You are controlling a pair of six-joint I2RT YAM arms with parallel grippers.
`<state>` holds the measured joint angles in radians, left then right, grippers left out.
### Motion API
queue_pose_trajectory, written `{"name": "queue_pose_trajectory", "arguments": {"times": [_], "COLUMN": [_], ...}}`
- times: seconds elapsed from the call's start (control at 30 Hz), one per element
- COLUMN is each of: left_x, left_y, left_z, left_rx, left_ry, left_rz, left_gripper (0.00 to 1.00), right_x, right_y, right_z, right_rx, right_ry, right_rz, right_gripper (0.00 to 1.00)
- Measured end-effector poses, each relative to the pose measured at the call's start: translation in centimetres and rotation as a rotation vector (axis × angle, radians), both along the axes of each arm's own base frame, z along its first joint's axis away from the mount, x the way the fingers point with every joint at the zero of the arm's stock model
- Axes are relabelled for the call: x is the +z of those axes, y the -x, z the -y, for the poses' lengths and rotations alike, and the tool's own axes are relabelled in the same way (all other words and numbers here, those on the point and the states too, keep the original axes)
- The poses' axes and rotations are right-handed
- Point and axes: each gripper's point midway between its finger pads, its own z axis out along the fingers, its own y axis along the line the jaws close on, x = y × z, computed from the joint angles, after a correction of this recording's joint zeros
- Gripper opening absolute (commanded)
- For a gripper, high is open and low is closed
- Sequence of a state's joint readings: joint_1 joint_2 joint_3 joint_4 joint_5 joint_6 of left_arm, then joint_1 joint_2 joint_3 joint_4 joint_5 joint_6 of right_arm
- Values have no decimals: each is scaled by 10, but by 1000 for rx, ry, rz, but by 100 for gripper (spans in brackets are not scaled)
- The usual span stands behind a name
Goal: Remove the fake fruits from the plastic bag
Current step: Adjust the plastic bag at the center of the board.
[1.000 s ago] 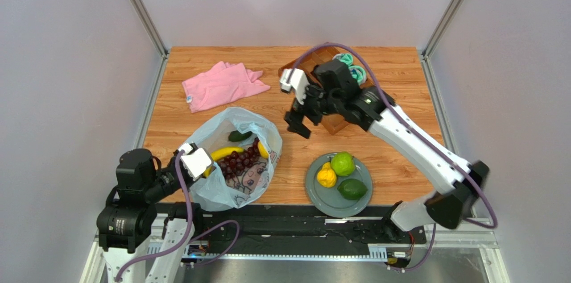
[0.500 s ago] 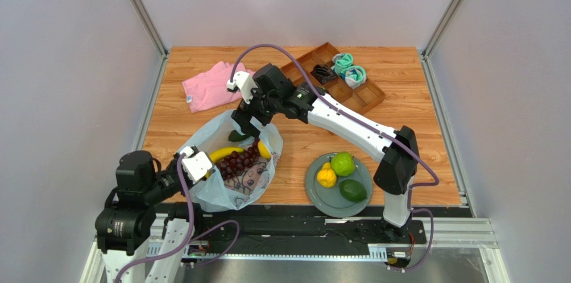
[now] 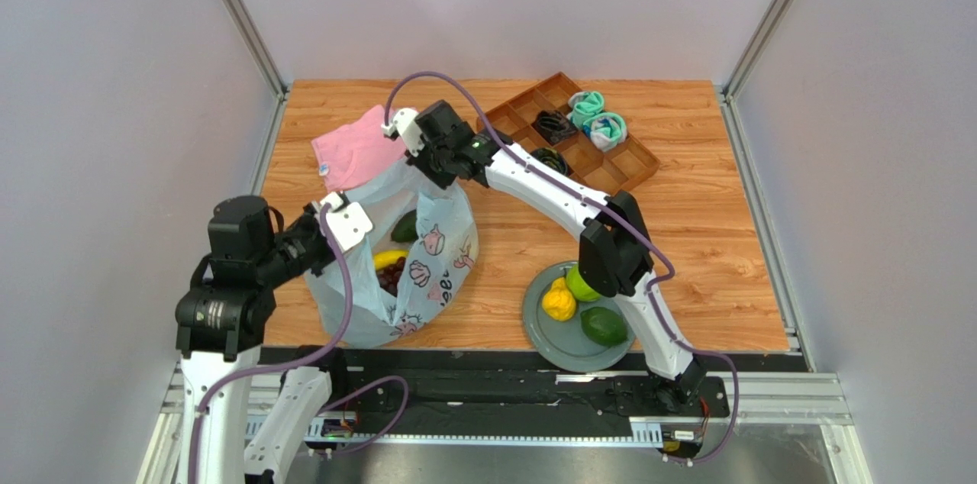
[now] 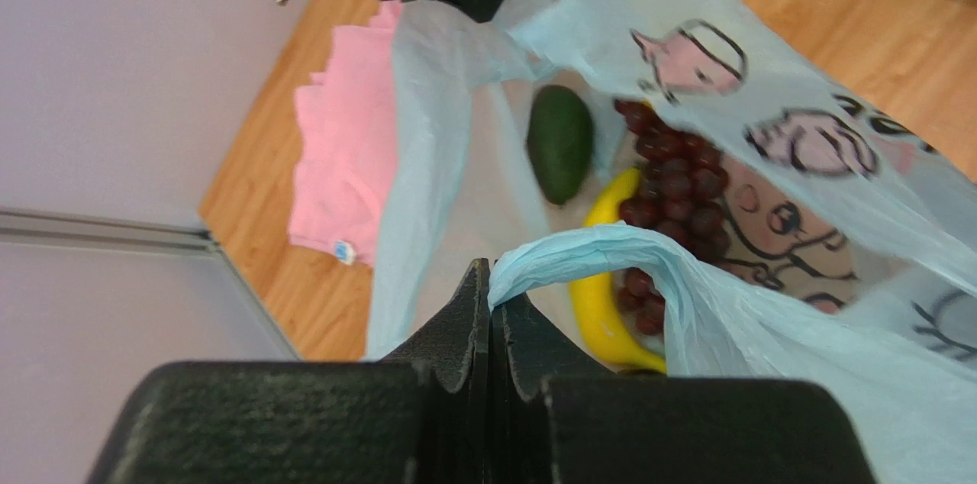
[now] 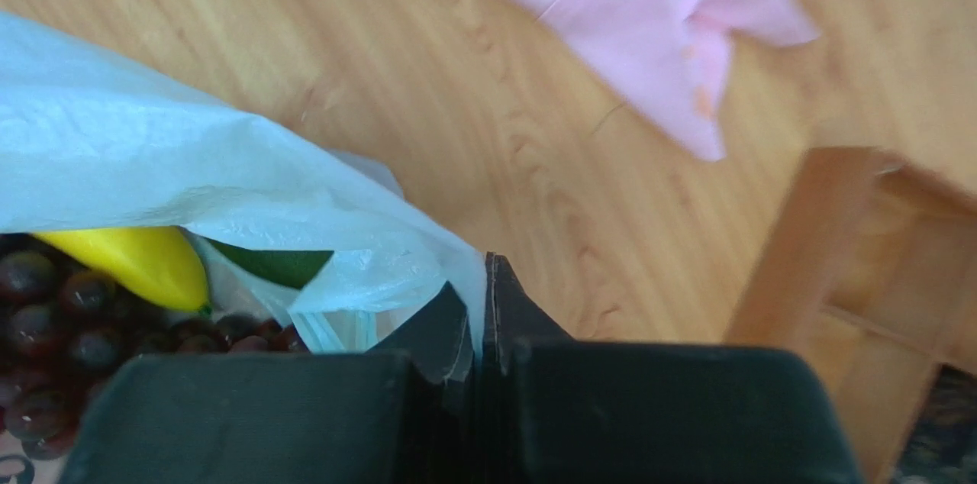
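Two pinches on bag (image 3: 436,261) now: right gripper (image 5: 484,278) newly closed on far rim, left gripper (image 4: 491,284) closed on handle (image 4: 596,249); fruits (image 4: 671,181) remaining inside.

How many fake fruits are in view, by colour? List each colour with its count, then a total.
Yellow: 3, lemon on the plate, banana and another yellow fruit in the plastic bag
Lime green: 1, apple
Dark green: 2, avocado in the bag, dark green fruit on the plate
Dark purple: 1, grape bunch
Total: 7
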<state>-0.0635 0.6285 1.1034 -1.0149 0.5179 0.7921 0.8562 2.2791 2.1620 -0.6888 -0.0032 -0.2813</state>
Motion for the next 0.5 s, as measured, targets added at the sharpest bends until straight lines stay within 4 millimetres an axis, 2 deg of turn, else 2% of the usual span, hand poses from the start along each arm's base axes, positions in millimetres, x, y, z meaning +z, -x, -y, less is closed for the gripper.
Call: {"name": "queue_pose_trajectory", "arguments": {"times": [0.07,0.17,0.23,0.33,0.37,0.43,0.5], "left_x": [23,75,113,145,148,144,126], "left_y": [-19,-37,-36,-17,-8,14,36], "left_z": [-3,-3,0,7,9,14,18], "left_rx": [28,51,49,20,5,-26,-59], "left_ry": [-2,35,76,128,143,159,171], "left_rz": [55,183,271,347,357,359,333], "left_gripper": [0,0,0,0,0,0,0], "right_x": [27,78,120,179,197,214,206], "right_y": [-12,-18,-13,4,13,34,57], "right_z": [-2,-5,-2,12,19,35,56], "right_rx": [-10,-7,5,26,37,55,68], "right_ry": [-44,-118,-171,-250,-273,-307,-294], "right_rz": [53,145,204,276,294,310,286], "right_gripper": [0,0,0,0,0,0,1]}}
